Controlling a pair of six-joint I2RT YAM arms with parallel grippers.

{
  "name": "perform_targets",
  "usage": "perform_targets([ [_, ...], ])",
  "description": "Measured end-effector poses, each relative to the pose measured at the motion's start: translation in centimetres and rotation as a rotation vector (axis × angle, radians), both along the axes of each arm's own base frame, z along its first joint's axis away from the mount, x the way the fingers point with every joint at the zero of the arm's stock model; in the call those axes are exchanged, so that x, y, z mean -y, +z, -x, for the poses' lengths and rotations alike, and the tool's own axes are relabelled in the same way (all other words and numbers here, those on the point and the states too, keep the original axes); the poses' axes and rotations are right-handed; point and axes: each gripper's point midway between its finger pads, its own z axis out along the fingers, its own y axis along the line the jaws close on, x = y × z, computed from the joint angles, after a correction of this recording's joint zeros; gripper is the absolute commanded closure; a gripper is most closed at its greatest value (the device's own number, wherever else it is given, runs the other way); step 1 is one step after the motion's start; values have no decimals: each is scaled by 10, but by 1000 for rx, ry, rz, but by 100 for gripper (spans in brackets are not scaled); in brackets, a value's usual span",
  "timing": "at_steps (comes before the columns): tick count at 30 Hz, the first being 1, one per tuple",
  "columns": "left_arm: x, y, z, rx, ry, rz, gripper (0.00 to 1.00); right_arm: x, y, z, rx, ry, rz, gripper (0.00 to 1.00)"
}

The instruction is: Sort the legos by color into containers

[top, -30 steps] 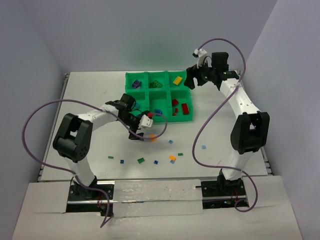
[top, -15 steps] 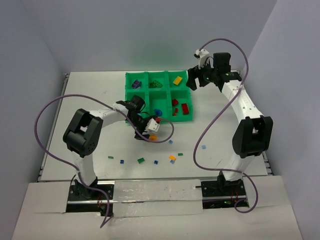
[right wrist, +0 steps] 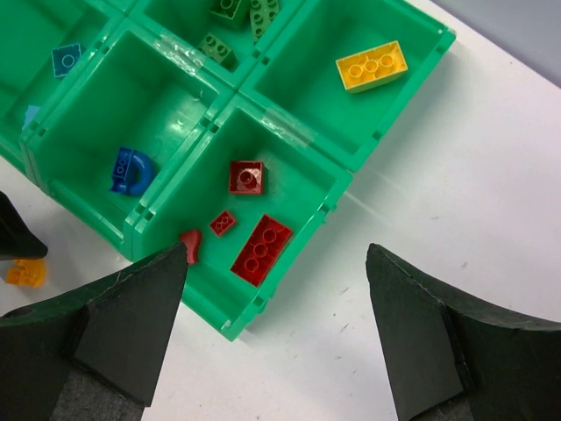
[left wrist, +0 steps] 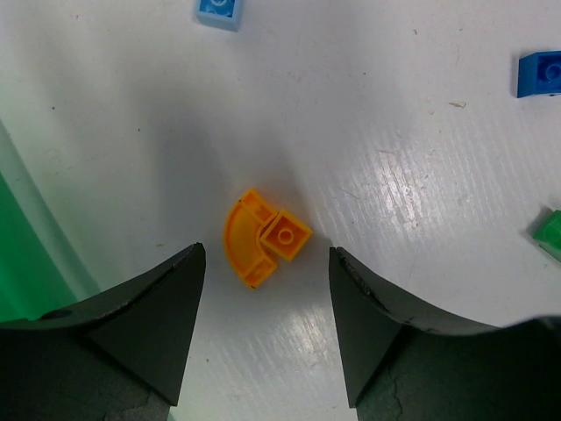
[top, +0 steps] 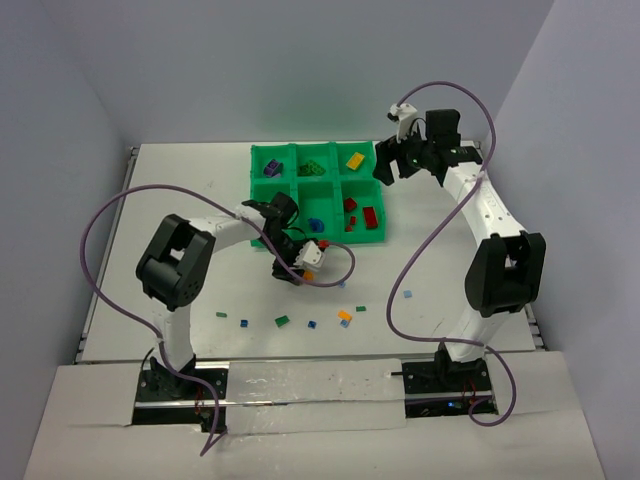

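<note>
The green tray of containers (top: 262,190) holds sorted legos: purple (top: 272,170), green (top: 314,168), yellow (right wrist: 372,66), red (right wrist: 260,249) and a blue curved piece (right wrist: 131,171). My left gripper (left wrist: 266,256) hangs low over the table just in front of the tray, jaws open. An orange curved lego (left wrist: 244,241) with a small orange brick (left wrist: 287,237) against it lies at the fingertips, untouched; it shows as a speck of orange lego (top: 308,274) from above. My right gripper (right wrist: 276,254) hovers open and empty above the tray's right edge.
Loose bricks lie on the table in front of the tray: green (top: 282,321), blue (top: 243,323), orange (top: 345,316), light blue (top: 407,294). Close to the left gripper are a light blue brick (left wrist: 219,9), a blue one (left wrist: 539,73) and the tray wall (left wrist: 22,246).
My left gripper has swung right along the tray front to the orange pieces, and its jaws have narrowed. The right gripper has shifted slightly right above the tray.
</note>
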Motion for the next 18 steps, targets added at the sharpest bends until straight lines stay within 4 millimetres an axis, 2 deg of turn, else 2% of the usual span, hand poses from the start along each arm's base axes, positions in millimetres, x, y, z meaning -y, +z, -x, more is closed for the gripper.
perform_targets([
  [4, 1, -2, 2, 0, -8, -9, 35, 1, -2, 1, -7, -3, 5, 10],
  [10, 5, -3, 1, 7, -19, -16, 49, 3, -2, 3, -5, -10, 9, 10],
  [18, 5, -3, 1, 7, -14, -22, 61, 4, -9, 10, -26, -13, 14, 9],
])
